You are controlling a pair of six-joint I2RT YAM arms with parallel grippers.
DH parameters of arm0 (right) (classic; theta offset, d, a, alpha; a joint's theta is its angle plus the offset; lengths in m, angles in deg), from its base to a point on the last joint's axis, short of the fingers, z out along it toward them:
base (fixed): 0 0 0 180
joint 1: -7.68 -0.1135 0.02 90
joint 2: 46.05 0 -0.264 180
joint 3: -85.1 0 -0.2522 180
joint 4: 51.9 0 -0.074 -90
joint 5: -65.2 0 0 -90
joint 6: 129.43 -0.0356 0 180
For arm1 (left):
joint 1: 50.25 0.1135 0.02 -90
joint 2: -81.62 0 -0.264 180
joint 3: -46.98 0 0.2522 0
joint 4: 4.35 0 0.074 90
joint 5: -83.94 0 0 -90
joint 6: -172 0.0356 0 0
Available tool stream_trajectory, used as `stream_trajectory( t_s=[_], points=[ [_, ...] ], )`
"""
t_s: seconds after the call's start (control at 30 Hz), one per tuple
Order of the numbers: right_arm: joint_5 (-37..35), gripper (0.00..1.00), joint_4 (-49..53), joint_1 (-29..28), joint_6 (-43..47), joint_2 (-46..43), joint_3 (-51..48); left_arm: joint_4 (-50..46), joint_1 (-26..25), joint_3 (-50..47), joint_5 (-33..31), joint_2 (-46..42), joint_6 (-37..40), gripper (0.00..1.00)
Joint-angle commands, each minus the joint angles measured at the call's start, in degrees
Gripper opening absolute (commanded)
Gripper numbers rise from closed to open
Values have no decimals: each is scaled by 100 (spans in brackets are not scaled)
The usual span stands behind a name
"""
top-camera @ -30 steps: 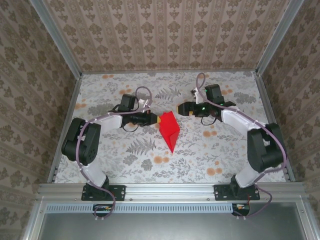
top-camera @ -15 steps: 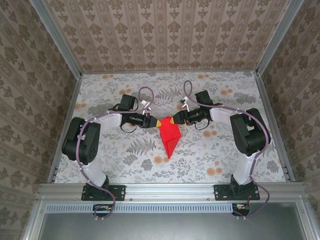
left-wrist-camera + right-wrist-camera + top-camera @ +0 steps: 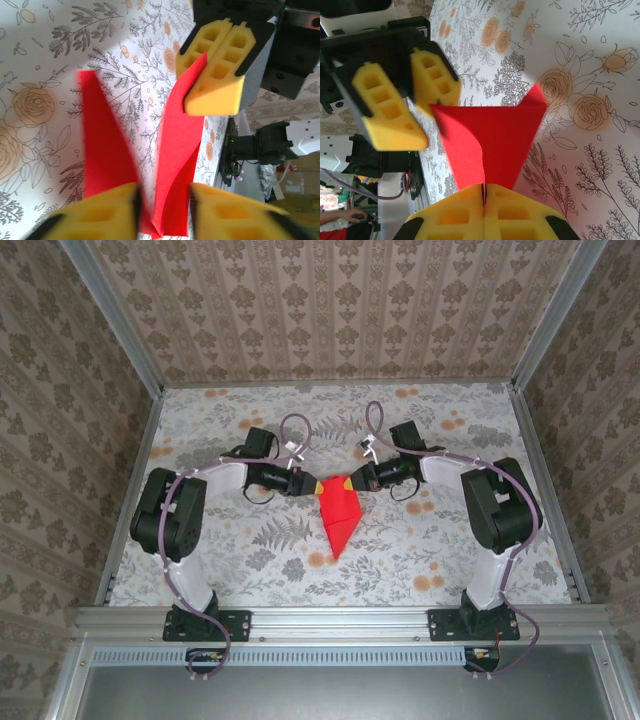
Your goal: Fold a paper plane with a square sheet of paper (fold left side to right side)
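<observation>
The counter is covered in a pale print of grey leaves and ferns with scattered orange flowers. It lies flat inside an open-topped box. Three walls rise around it, papered in a beige damask pattern of vertical stripes. Aluminium rails frame the corners and run along the near edge, where both arm bases are bolted.

The red plane lies at the middle of the counter, between the two arms. It is a narrow folded triangle, with its point towards the near edge and its wide end towards the back wall. In the wrist views its two flaps stand up off the print along a centre crease.

The left end effector sits at the plane's left top corner. Its yellow fingers are apart in a released state, with red paper passing through the gap between them.

The right end effector is at the right top corner. It is clenched on the plane's edge, and the paper comes out from the seam between its pressed fingers.
</observation>
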Motion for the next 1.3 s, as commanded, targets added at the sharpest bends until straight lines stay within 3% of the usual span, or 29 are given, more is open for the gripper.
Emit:
stream_trajectory(
  t_s=[0.0,0.07,0.27,0.43,0.57,0.77,1.27],
  points=[
    [-402,0,420,23,-171,-359,-43,-350,20,268,-455,-208,243,51],
    [-781,0,704,9,-450,-406,6,-476,35,324,-968,-494,234,59],
    [-1483,0,956,-153,-1549,-529,77,-1258,-294,371,-3069,-1555,467,63],
    [-2080,0,1060,-215,-2628,-334,297,-1746,-1426,178,-4365,-2143,397,65],
    [-2462,0,1209,-283,-2962,-24,664,-1719,-2391,-35,-5165,-2196,16,68],
    [-2639,0,1377,-283,-3111,348,1115,-1593,-3129,-30,-5760,-1782,-309,73],
    [-2590,0,1323,-291,-3233,559,1166,-1550,-3676,376,-7273,-507,-270,74]
  ],
)
